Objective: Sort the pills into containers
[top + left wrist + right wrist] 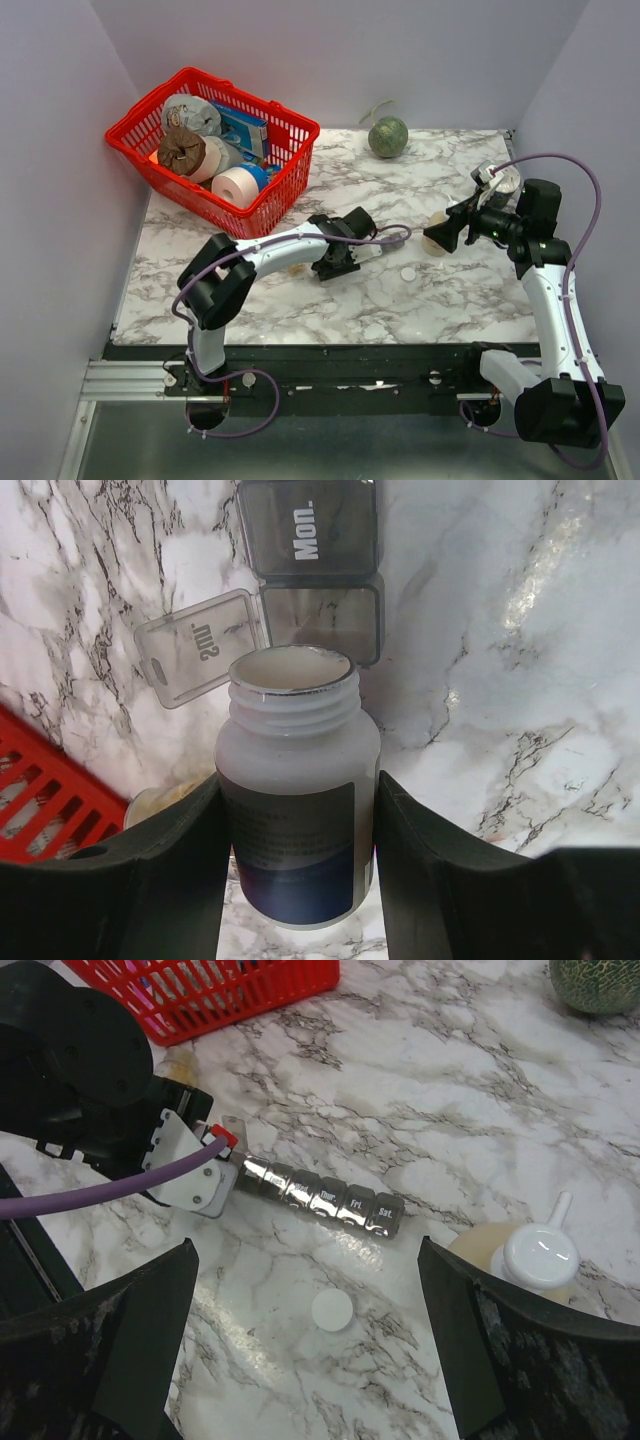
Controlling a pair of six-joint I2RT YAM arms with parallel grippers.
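- While my left gripper [300, 815] clamps the uncapped white plastic bottle with a dark label [292, 730], its mouth faces the long dark-grey plastic strip of day-labelled lidded compartments [320, 1198], which lies on the marble just ahead.
- 1 lid, "Sun" [195, 645], flipped open. No pills seen in that cell, and none loose.
- Pills probably inside the bottle; cannot confirm.
- Right gripper [308, 1250] spread wide, empty, to the right of the strip.
- Round white cap [332, 1310] lies near.
- Judged early: filling not yet begun.

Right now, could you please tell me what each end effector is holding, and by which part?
The left end effector grips the open white bottle by its labelled body; the right end effector holds nothing.
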